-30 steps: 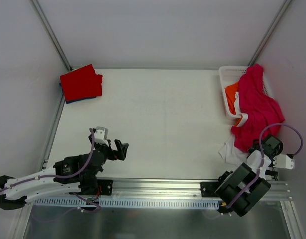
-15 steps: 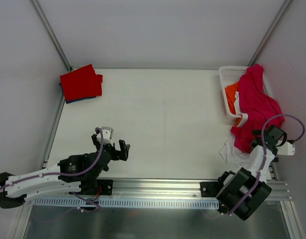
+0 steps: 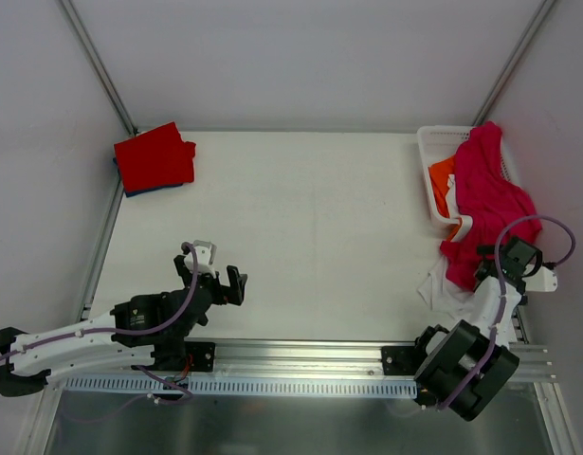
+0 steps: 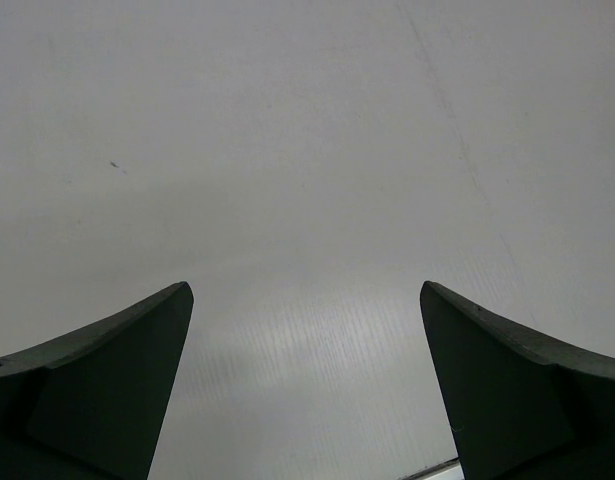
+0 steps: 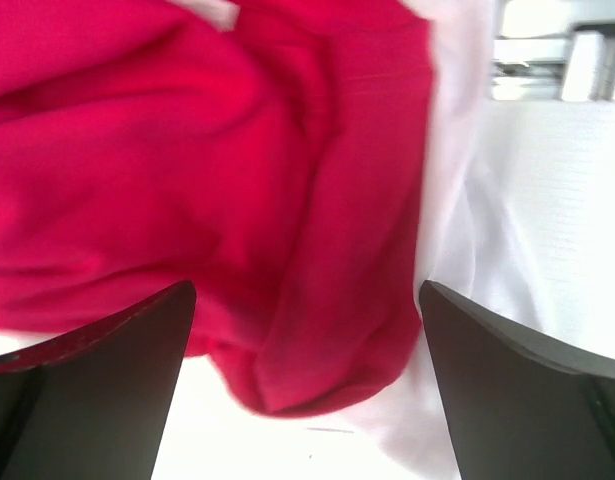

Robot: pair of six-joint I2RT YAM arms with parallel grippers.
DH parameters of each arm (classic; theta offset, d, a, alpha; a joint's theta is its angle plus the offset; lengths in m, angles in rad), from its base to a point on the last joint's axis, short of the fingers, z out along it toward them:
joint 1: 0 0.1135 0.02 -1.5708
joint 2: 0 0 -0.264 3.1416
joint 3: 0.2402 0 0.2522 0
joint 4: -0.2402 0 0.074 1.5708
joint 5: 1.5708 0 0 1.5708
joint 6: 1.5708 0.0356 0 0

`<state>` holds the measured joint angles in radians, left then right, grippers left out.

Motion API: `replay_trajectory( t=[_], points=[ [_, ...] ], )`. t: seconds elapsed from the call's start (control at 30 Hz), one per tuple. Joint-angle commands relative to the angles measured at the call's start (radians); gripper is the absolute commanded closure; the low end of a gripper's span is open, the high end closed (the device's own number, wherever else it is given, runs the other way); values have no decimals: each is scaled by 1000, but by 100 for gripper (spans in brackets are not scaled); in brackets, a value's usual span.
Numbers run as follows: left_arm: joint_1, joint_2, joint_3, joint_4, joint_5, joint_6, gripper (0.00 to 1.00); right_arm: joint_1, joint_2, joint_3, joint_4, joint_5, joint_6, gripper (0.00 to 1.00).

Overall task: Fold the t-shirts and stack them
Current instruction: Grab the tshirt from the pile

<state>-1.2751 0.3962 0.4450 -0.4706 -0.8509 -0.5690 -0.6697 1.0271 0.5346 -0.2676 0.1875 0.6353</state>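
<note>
A large crimson-pink t-shirt (image 3: 485, 204) hangs out of the basket and down onto the table at the right. Its lower hem (image 5: 317, 370) lies over a crumpled white t-shirt (image 3: 441, 289) (image 5: 457, 250). An orange t-shirt (image 3: 441, 178) shows inside the basket. A folded red t-shirt (image 3: 154, 157) rests on a blue one (image 3: 139, 192) at the back left corner. My right gripper (image 3: 492, 260) (image 5: 307, 290) is open, just above the crimson hem, with nothing between its fingers. My left gripper (image 3: 236, 284) (image 4: 307, 290) is open over bare table near the front left.
The white lattice basket (image 3: 426, 152) stands at the back right against the enclosure wall. A metal rail (image 3: 300, 355) runs along the near table edge. The white tabletop (image 3: 310, 227) lies between the two cloth piles.
My right wrist has moved away from the front rail and up to the crimson hem. My left gripper held still. Both grippers stayed open.
</note>
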Motion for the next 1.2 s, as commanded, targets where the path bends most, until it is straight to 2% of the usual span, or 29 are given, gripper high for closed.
replay_trajectory(
  t=[0.0,0.1,0.2,0.67,0.93,1.03,1.1,1.13,1.17],
  points=[
    [0,30,41,4,-45,-2,1,56,-71,54,15,-5,-26,1],
    [0,50,46,4,-47,0,1,100,-50,157,-53,32,-63,1],
    [2,56,49,1,-43,0,1,134,-47,192,-90,66,-72,1],
    [2,6,35,4,-39,1,1,134,-5,-45,41,124,-31,0],
    [0,21,40,1,-37,0,1,113,39,-59,80,136,-42,1],
    [0,15,38,1,-34,1,1,105,54,-71,108,124,-39,14],
    [0,13,37,1,-34,0,1,104,57,-77,125,116,-39,27],
    [2,13,37,1,-34,1,1,102,60,-78,129,115,-40,35],
    [0,13,37,3,-33,1,1,101,65,-78,133,109,-42,50]
  ],
)
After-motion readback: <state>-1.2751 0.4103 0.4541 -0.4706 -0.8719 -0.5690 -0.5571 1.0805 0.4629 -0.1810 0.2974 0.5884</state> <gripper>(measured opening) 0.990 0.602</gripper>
